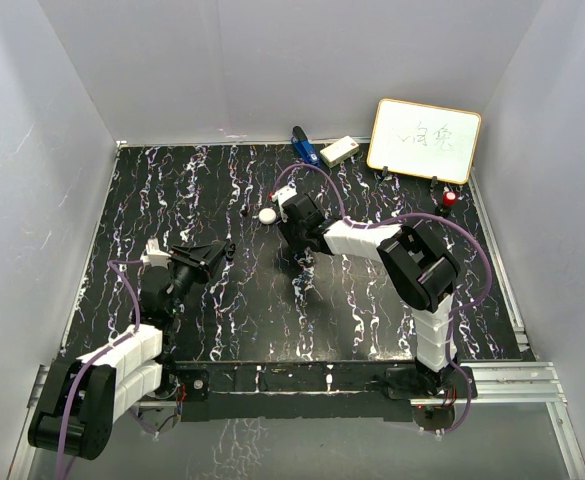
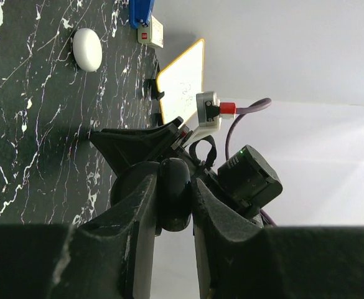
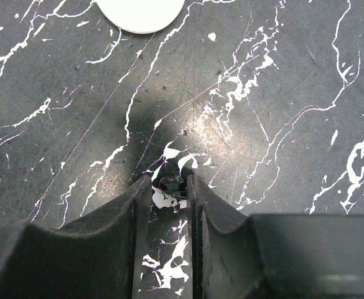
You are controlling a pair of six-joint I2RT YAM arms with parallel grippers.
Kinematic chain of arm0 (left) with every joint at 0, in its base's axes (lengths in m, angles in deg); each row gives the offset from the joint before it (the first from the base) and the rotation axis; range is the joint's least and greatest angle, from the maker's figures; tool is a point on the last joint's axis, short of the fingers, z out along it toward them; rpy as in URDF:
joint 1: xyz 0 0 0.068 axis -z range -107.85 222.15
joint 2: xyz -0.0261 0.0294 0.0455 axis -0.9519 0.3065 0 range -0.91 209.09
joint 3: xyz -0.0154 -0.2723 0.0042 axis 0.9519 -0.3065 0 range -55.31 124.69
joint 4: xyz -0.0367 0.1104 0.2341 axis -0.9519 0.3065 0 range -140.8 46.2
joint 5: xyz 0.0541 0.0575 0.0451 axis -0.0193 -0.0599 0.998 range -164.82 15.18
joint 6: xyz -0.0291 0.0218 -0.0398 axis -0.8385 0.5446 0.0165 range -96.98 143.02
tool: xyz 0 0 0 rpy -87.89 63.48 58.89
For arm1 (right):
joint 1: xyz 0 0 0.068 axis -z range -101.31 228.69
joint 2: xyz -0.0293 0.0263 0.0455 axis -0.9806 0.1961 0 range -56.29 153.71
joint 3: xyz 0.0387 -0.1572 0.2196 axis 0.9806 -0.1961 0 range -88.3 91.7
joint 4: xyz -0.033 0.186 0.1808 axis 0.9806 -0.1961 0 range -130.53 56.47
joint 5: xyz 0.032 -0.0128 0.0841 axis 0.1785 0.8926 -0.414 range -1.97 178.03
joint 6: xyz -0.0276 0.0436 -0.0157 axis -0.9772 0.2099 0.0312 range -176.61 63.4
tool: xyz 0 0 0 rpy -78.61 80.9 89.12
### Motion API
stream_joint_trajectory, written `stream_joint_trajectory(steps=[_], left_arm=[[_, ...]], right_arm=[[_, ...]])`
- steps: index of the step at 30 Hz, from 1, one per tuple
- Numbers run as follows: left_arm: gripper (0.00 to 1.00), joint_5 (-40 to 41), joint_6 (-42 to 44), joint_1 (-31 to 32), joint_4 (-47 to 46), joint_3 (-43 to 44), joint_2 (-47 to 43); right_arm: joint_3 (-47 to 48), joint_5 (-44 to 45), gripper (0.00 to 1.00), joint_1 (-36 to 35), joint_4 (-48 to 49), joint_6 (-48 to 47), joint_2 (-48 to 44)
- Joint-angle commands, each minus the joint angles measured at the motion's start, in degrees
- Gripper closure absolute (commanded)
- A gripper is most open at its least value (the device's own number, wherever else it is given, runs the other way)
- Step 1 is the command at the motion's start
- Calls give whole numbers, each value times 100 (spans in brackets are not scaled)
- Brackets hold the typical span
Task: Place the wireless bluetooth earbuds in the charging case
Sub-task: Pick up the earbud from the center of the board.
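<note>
My left gripper (image 1: 215, 254) is raised off the table and shut on a glossy black rounded charging case (image 2: 174, 193), held between both fingers. My right gripper (image 1: 294, 233) points down at the black marble table (image 1: 222, 310). Its fingertips (image 3: 169, 184) stand narrowly apart around a tiny dark rounded piece with a green spot (image 3: 172, 184) that rests on the table. I cannot make out any tiny white earbuds against the white-veined surface. A white round puck (image 1: 267, 214) lies just beyond the right fingertips (image 3: 141, 11); it also shows in the left wrist view (image 2: 87, 50).
A whiteboard (image 1: 424, 140) leans at the back right, with a small red object (image 1: 450, 198) below it. A blue object (image 1: 305, 148) and a white box (image 1: 339, 150) sit at the back edge. Grey walls enclose the table.
</note>
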Motion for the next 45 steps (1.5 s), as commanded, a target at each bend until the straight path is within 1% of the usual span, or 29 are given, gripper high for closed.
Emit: stream_joint_trajectory(steps=[1,6,10,14,19,21,23,25,26,30,34,38,45], left_arm=[[100,15,16,-42,-191,-62,-48],[100,-3,27,-39,-183,-62,-38],[100,-26,33,-41,-174,-49,-28],[100,-103,67,-43,-123,50,9],[100,-226,80,-40,-136,216,74],[100,-323,82,-42,-175,310,166],[100,-425,7,-31,-425,356,346],[100,-526,-95,-30,-694,396,577],[100,-588,-134,-30,-840,430,727],[100,-743,-288,27,-1308,541,1094],[100,-778,-274,101,-1410,692,1192],[100,-776,-223,185,-1337,827,1193],[100,-819,-217,374,-1494,988,1424]], right_arm=[[170,102,74,2,223,-42,-1],[158,106,86,2,257,3,-26],[-9,-90,88,76,514,137,-307],[-285,-702,92,300,872,455,-810],[-755,-1699,97,796,1402,1074,-1595],[-1043,-2228,99,987,1790,1458,-1896],[-1388,-2732,99,1183,2340,1985,-2176],[-1760,-3273,100,1351,3039,2595,-2367],[-1949,-3543,100,1425,3577,2907,-2434],[-2532,-4317,100,1558,5172,4198,-2448],[-2806,-4719,100,1560,6379,5192,-2236],[-2907,-4879,100,1560,7036,5691,-2072],[-2983,-5049,100,1550,7596,6092,-1938]])
